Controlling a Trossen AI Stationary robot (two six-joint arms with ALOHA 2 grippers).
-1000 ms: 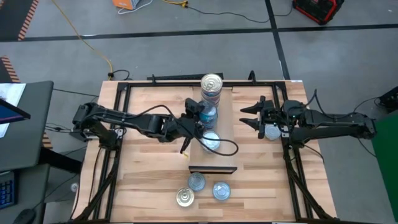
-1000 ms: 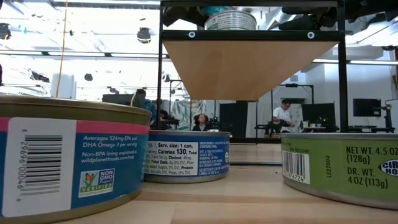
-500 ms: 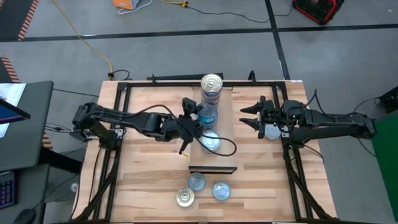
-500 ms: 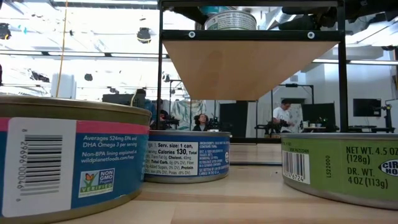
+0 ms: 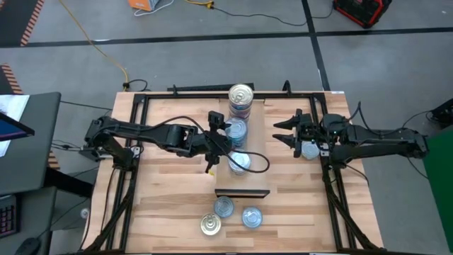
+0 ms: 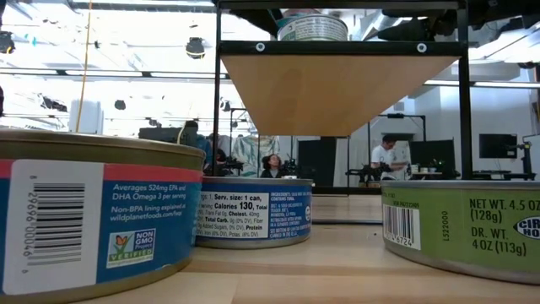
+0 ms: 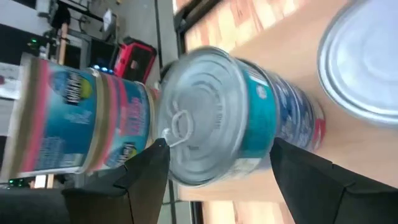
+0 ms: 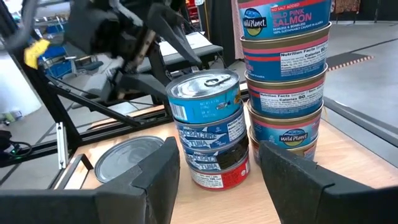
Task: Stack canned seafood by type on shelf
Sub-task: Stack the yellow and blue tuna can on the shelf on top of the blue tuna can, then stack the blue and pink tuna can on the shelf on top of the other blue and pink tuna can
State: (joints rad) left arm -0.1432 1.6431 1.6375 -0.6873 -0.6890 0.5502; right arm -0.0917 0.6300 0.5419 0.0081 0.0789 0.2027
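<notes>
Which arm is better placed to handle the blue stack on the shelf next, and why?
Left: the left gripper is open right at the blue stack on the shelf; the right gripper waits beside it, farther off.

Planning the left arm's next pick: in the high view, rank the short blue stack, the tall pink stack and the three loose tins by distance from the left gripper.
1. Short blue stack, on the shelf, right at the left gripper.
2. Tall pink stack, toward the shelf's far end.
3. Three loose tins, on the tabletop past the shelf's near end; farthest.
</notes>
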